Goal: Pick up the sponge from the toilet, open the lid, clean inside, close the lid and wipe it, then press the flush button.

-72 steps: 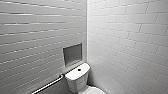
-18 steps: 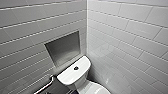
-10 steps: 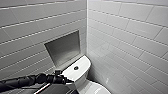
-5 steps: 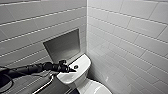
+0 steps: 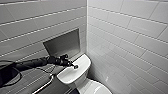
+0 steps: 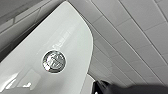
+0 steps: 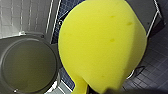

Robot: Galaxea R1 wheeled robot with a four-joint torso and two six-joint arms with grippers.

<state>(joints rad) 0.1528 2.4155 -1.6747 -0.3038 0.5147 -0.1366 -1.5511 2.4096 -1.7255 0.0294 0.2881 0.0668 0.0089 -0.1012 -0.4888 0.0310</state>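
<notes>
The white tiled walls [image 5: 130, 37] met in a corner right behind the toilet [image 5: 75, 75]. The toilet stood in that corner, white and shiny. A grey box-shaped shelf [image 5: 63, 43] was set into the wall just above the toilet's tank. A metal grab rail [image 5: 45, 85] ran along the wall beside the toilet, low down. The lid [image 5: 98, 88] lay flat at the front of the toilet, below the tank.

The robot's black left arm [image 5: 32, 63] reached over to the top of the tank. The left claw [image 5: 71, 65] sat right at the middle of the tank top, at the flush button [image 6: 53, 61]. I could not tell if this claw was open or closed. I could not tell if it touched the button either. In the left wrist view the button was round and silvery, with the white tank top all around it.

The sponge [image 7: 102, 42] was bright yellow and sat very close to the right wrist camera. The right claw [image 7: 112, 91] was closed on it, and the sponge was pinched thin at that end. Past the sponge were blue floor tiles [image 7: 66, 77] and a round grey bin [image 7: 27, 65].
</notes>
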